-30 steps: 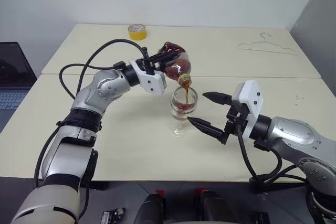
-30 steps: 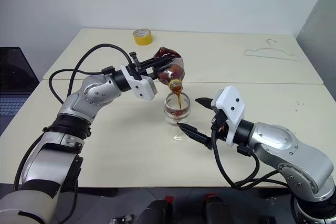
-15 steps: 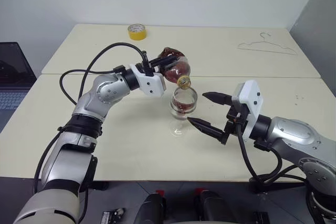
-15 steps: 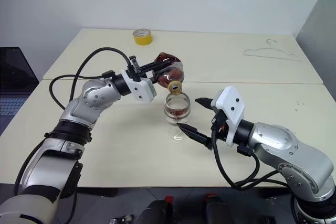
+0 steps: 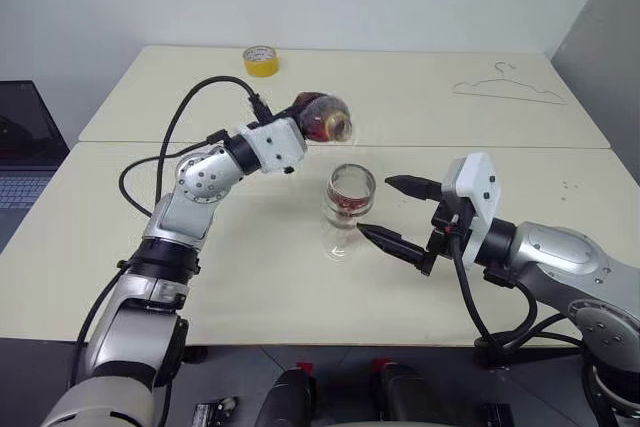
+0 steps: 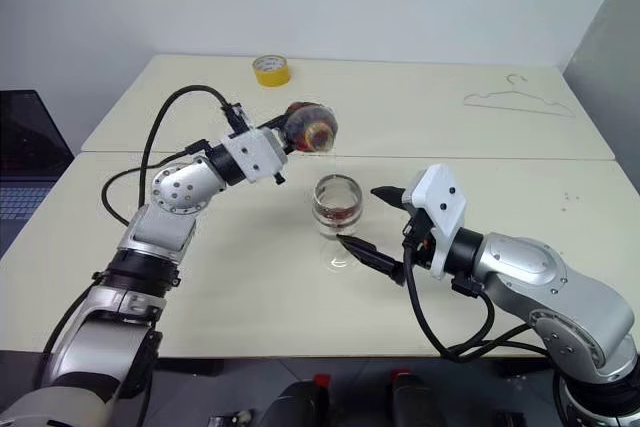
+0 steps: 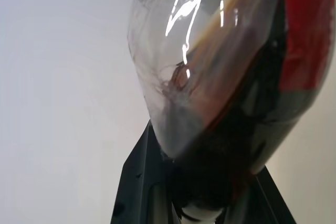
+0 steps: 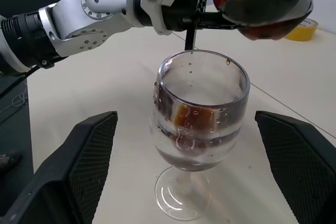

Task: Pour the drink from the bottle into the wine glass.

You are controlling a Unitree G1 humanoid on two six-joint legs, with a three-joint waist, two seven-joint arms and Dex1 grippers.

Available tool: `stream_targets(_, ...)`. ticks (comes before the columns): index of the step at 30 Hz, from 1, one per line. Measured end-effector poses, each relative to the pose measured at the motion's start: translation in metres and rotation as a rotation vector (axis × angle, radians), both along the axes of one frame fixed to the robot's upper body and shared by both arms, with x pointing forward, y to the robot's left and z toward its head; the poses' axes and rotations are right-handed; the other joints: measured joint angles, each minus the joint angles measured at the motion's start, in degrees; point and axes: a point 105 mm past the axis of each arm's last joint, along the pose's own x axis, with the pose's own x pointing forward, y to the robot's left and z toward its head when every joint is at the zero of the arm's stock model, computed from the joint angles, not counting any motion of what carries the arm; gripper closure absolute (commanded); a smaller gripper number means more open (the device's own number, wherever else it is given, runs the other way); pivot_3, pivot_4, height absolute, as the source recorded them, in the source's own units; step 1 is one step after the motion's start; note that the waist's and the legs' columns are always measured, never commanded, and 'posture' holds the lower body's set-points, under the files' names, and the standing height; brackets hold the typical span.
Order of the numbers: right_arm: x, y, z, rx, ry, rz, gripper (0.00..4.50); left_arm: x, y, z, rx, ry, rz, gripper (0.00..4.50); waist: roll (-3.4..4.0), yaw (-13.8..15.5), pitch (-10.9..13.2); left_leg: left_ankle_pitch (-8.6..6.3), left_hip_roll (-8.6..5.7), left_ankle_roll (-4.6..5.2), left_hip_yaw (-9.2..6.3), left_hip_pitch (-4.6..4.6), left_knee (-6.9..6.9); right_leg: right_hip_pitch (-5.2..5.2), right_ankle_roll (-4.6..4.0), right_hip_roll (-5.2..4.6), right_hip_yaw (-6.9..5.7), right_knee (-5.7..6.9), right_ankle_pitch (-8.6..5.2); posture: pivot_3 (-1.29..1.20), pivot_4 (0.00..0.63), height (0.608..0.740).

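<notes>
We count 1 bottle (image 5: 322,117), w/ some drink (image 8: 265,11) inside. 1 wine glass (image 5: 349,209), also holding drink. 1 yellow tape roll (image 5: 261,60) at the far side. 1 wire hanger (image 5: 510,87), far right. 2 worktops pushed together: near one (image 5: 250,277) & far one (image 5: 400,87). 1 laptop (image 5: 25,152) off to the left. 2 grippers: left gripper (image 5: 300,122), right gripper (image 5: 398,213). 2 fingers (image 8: 86,150) on the right gripper.

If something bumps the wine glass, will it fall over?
Probably, quite easily: the wine glass stands on a thin stem and a small round foot, with the drink up in its bowl. Being thin clear glass, it would likely break.
</notes>
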Motion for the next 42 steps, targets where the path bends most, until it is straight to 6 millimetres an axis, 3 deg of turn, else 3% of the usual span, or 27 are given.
stream_targets(8,-0.002,-0.003,0.013,0.033,-0.074,0.015,0.0,-0.007,0.021,-0.029,-0.295,0.297,0.102,3.99,0.0,0.0,0.0,0.01,0.02,-0.02,-0.02,0.01,0.01,0.0,0.0,0.01,0.0,0.01,0.0,0.0,0.15,0.74)
stream_targets(14,-0.009,-0.004,0.015,0.0,-0.104,0.079,0.0,-0.011,0.057,-0.048,-0.485,0.416,0.256,3.99,0.0,0.1,0.0,0.01,0.02,-0.02,0.01,0.04,0.01,0.02,0.0,0.0,0.02,0.0,0.0,0.0,0.15,0.74)
stream_targets(18,-0.011,-0.002,0.029,-0.027,-0.142,0.118,0.0,-0.015,0.075,-0.073,-0.61,0.502,0.342,3.99,0.0,0.1,0.0,0.01,0.04,-0.02,-0.04,0.05,0.02,0.04,-0.01,0.0,-0.02,0.0,0.0,0.0,0.15,0.74)
stream_targets(31,0.013,0.004,0.046,-0.058,-0.065,0.136,0.0,-0.021,0.117,-0.115,-0.767,0.551,0.529,3.99,-0.02,0.2,0.0,0.0,0.02,0.0,0.03,0.04,0.02,0.04,-0.01,-0.03,0.02,-0.03,0.01,0.0,0.15,0.74)
stream_targets(36,0.02,0.009,0.047,-0.059,-0.04,0.146,0.0,-0.019,0.124,-0.124,-0.832,0.574,0.549,3.99,-0.03,0.2,0.0,0.0,0.02,0.0,0.02,0.02,0.01,0.02,-0.01,-0.04,0.02,-0.04,0.01,0.0,0.15,0.74)
stream_targets(42,0.013,0.02,0.054,-0.069,-0.05,0.231,0.0,-0.017,0.123,-0.125,-0.863,0.586,0.539,3.99,-0.03,0.2,0.0,0.0,0.02,0.0,0.01,0.02,0.01,0.02,-0.01,-0.04,0.01,-0.04,0.01,0.0,0.15,0.74)
